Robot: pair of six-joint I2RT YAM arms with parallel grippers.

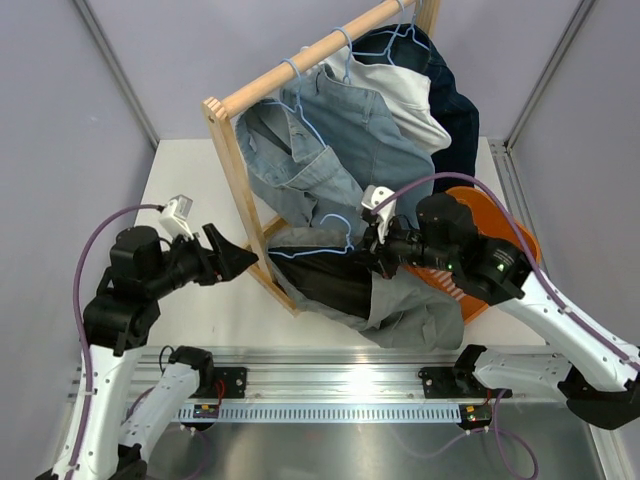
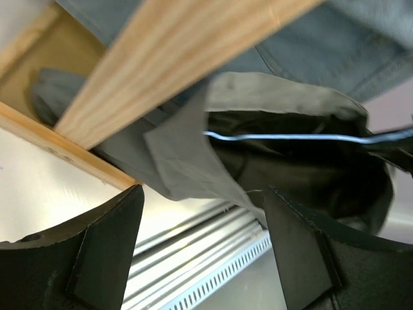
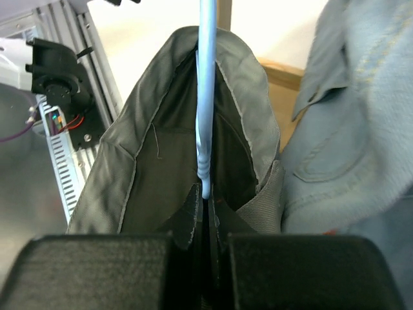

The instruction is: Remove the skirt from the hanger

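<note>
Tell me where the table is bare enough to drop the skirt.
Barest patch: the white table left of the wooden rack, up to the left wall; the open left fingers hover at its near end. Right of the rack is crowded: denim, the skirt on its hanger, an orange basket.

Nothing legible for you right now: no text, label, brand or number reads in any of the three views. Your closest candidate is the small board [image 1: 207,410] at the left end of the slotted rail [image 1: 340,412] in the top view. It may carry print, but it's too small to tell. The same goes for its twin [image 1: 478,411] at the rail's right end. In the right wrist view the board [image 3: 58,123] beside the rail is only blur.
</note>
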